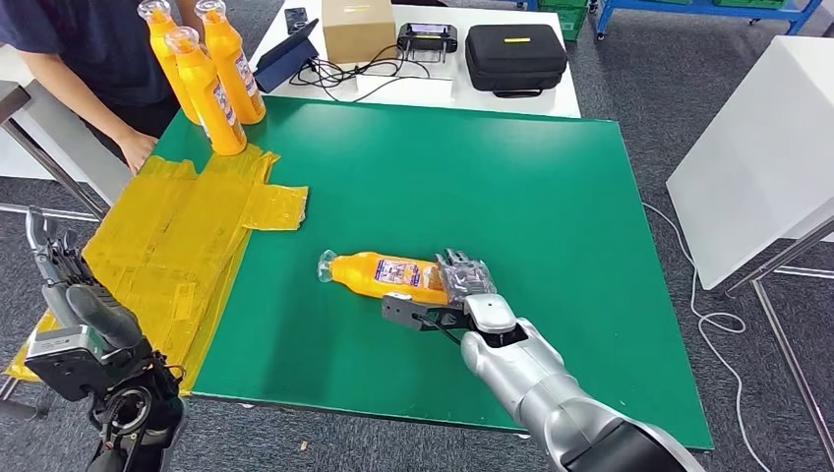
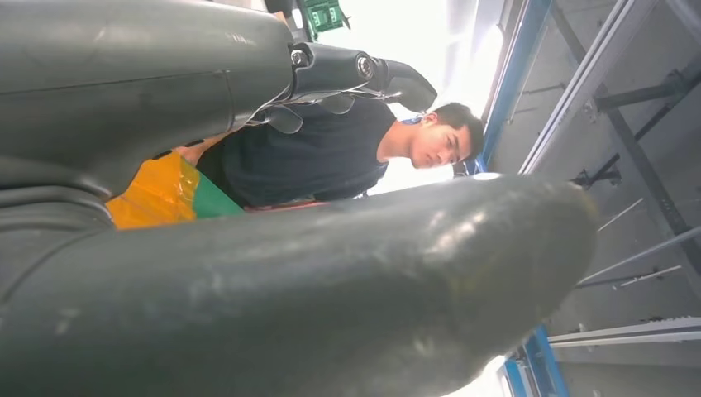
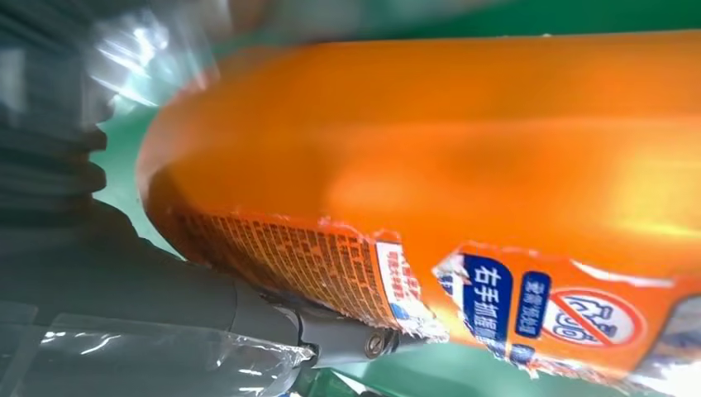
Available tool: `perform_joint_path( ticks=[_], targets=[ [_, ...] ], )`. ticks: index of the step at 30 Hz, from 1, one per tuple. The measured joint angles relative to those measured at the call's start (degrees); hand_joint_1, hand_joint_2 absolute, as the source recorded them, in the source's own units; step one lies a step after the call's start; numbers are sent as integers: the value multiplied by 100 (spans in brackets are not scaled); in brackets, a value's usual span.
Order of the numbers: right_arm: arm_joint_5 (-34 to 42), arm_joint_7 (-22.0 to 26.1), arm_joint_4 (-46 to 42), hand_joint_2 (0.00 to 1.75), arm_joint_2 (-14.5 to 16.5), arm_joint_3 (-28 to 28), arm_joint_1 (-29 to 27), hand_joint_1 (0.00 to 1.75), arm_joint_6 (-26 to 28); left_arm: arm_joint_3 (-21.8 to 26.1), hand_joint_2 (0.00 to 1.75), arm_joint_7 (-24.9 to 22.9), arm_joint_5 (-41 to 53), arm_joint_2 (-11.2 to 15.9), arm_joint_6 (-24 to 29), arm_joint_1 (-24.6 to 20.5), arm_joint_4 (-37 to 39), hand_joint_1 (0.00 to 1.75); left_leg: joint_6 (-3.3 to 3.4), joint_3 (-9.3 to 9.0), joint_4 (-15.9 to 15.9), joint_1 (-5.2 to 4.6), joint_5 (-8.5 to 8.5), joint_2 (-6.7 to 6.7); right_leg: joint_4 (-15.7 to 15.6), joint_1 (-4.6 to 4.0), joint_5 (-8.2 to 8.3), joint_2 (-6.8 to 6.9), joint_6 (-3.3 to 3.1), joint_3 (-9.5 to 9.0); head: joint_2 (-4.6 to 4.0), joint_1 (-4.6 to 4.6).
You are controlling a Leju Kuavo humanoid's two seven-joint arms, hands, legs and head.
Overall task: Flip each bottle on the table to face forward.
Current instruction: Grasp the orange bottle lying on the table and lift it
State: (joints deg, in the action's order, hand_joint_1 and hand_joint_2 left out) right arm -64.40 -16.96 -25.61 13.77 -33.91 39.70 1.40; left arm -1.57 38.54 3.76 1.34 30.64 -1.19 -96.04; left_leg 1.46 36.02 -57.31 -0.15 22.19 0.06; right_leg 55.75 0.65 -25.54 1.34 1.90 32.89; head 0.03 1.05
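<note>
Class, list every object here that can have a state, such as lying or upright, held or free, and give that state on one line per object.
Orange bottle: lying on its side on the green table, base end gripped.
Right hand: gripping the lying bottle.
Left hand: raised off the table's edge, holding nothing.
Three orange bottles: standing upright, capped.
Black case: closed.

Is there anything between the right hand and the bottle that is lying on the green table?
No, nothing visible. The right hand is already at the base end of the lying bottle, with fingers over it; the right wrist view shows the bottle directly against the hand. The green table around it is bare.
</note>
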Motion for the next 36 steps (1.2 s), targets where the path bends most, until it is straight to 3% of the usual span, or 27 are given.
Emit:
perform_joint_path(
  ticks=[13,17,21,25,29,32,36],
  targets=[
    [-91,153,129,175,-40,260,23,175,60,0,0,-50,-22,-61,-157,-24,44,0,1,-37,1,-1,3,-2,-2,2,-2,0,-1,-3,0,0],
    [-140,241,128,175,-48,379,-5,175,146,-1,0,-327,-88,-68,-367,-52,111,0,1,-37,1,-1,3,-2,-1,2,-2,0,-1,-13,0,0],
    [-29,470,6,175,-59,598,-96,175,350,1,175,-1072,-672,-54,-1194,-116,301,0,2,-36,1,-1,0,-4,-1,1,-1,1,0,-31,0,-1],
    [509,819,-791,175,-169,930,-422,175,381,35,175,-1831,-2070,55,-2754,-178,666,0,2,-22,0,-2,-3,-3,1,1,7,0,-3,-28,0,-3],
    [1581,1129,-2592,175,-408,1141,-1060,175,302,51,175,-2053,-2905,195,-3943,-194,1012,0,5,2,-3,-4,-6,-1,1,2,15,1,-12,-2,0,1],
    [2001,1226,-3700,175,-589,1156,-1413,175,307,38,175,-2100,-3166,233,-4318,-220,1201,0,4,12,-3,-4,-3,0,1,1,11,1,-13,7,-1,-1],
    [2105,1249,-4402,175,-709,1152,-1672,175,360,-6,175,-2106,-3205,250,-4370,-298,1350,0,2,20,-1,-4,1,2,1,0,10,-2,-14,18,0,1]
  ],
)
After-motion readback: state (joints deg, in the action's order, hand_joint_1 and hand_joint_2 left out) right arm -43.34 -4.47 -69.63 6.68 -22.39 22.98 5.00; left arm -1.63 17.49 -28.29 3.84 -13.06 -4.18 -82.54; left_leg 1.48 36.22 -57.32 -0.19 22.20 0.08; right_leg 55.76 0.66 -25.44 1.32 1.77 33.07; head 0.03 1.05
